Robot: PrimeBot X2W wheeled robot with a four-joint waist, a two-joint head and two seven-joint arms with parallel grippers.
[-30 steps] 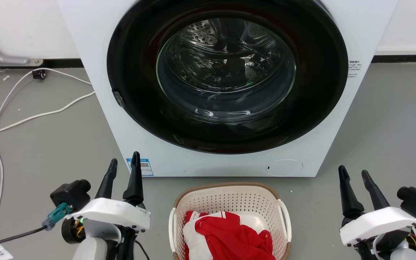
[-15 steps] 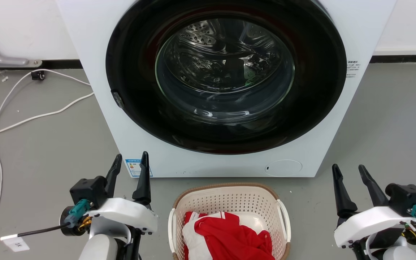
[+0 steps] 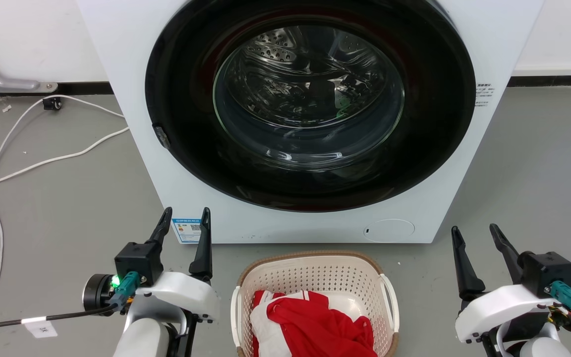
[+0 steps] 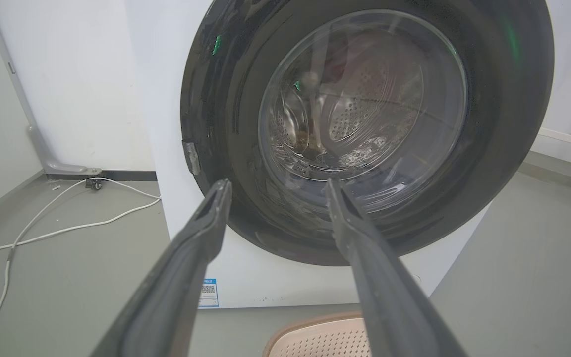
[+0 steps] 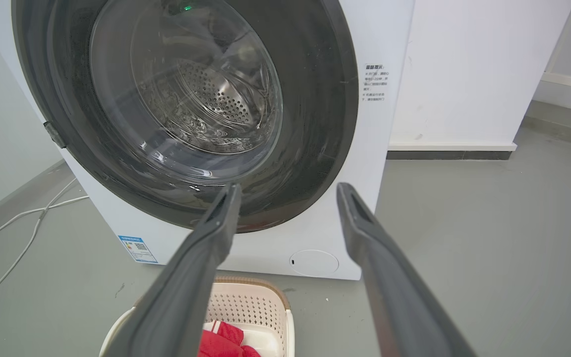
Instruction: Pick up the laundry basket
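Note:
The laundry basket (image 3: 315, 270), cream and perforated with a brown rim and white side handles, stands on the floor at the bottom centre of the head view, right in front of the washer. Red and white clothes (image 3: 310, 322) lie inside it. My left gripper (image 3: 185, 219) is open, held above the floor to the basket's left. On the basket's right my right gripper (image 3: 476, 234) is open too. Both are apart from the basket. The left wrist view catches the basket's rim (image 4: 315, 332) under the open left gripper (image 4: 275, 186). Below the open right gripper (image 5: 288, 191) the right wrist view shows the basket (image 5: 246, 305).
The white washer (image 3: 132, 89) with its dark round door (image 3: 310, 104) shut stands just behind the basket. White cables (image 3: 42, 161) run over the grey floor at the left. Grey floor (image 3: 538, 163) spreads right of the washer.
Both grippers have turned about their wrists and moved slightly inward toward the basket, the left one also a little forward. The basket has stayed put.

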